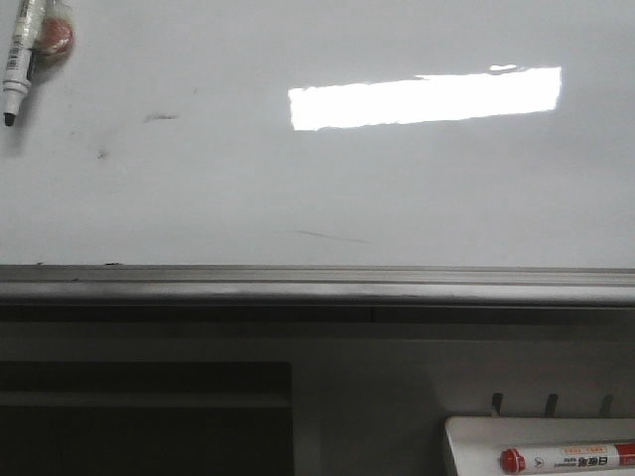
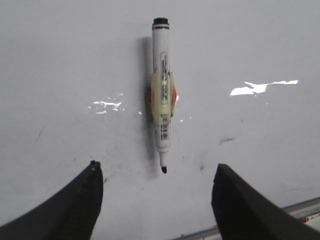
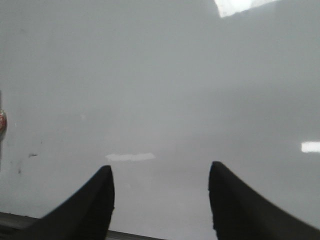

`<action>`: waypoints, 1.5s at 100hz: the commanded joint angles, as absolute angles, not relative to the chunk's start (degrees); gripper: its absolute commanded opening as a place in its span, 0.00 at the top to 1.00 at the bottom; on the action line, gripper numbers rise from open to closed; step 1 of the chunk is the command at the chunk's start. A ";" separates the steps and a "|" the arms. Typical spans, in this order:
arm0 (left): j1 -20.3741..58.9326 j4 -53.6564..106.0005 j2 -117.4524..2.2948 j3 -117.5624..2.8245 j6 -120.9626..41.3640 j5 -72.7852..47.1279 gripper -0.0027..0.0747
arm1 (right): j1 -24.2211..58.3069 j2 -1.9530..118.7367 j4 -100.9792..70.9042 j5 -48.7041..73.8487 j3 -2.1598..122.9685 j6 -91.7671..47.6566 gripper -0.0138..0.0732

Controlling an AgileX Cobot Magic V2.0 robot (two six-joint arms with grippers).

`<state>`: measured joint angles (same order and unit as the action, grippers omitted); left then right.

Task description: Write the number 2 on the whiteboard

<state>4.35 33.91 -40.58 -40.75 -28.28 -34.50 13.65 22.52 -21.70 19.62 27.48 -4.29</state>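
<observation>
The whiteboard (image 1: 317,188) fills the front view, glossy white with a grey bottom rail (image 1: 317,283), faint smudges and a bright glare. No number 2 shows on it. A white marker (image 1: 20,59) with a black tip hangs on a round reddish holder at the board's top left, tip down. In the left wrist view the marker (image 2: 161,90) is ahead of my open, empty left gripper (image 2: 156,172). My right gripper (image 3: 160,175) is open and empty, facing bare board (image 3: 165,90). Neither gripper shows in the front view.
A small white tray (image 1: 541,436) with a red-capped marker (image 1: 566,459) sits below the rail at the lower right. Short dark streaks (image 1: 159,117) mark the board's left part. A dark recess lies under the rail at the lower left.
</observation>
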 commanded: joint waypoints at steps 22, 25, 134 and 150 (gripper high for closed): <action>12.36 35.94 -56.40 -48.88 -29.64 -25.70 0.43 | 13.86 23.49 -21.54 17.55 29.62 -5.06 0.41; 12.66 35.94 -57.67 -49.14 -29.64 -24.69 0.43 | 13.86 23.49 -21.54 17.68 29.62 -5.06 0.41; 14.99 35.94 -53.47 -49.12 -40.57 -23.72 0.99 | 19.47 25.20 -31.82 25.27 39.20 -30.89 0.41; 19.99 36.05 -45.20 -49.12 -52.17 -28.75 0.99 | 24.44 32.42 -43.58 34.46 46.47 -48.23 0.41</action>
<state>17.33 34.76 -49.29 -47.28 -45.65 -28.40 22.31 27.79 -36.38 32.59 41.40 -37.90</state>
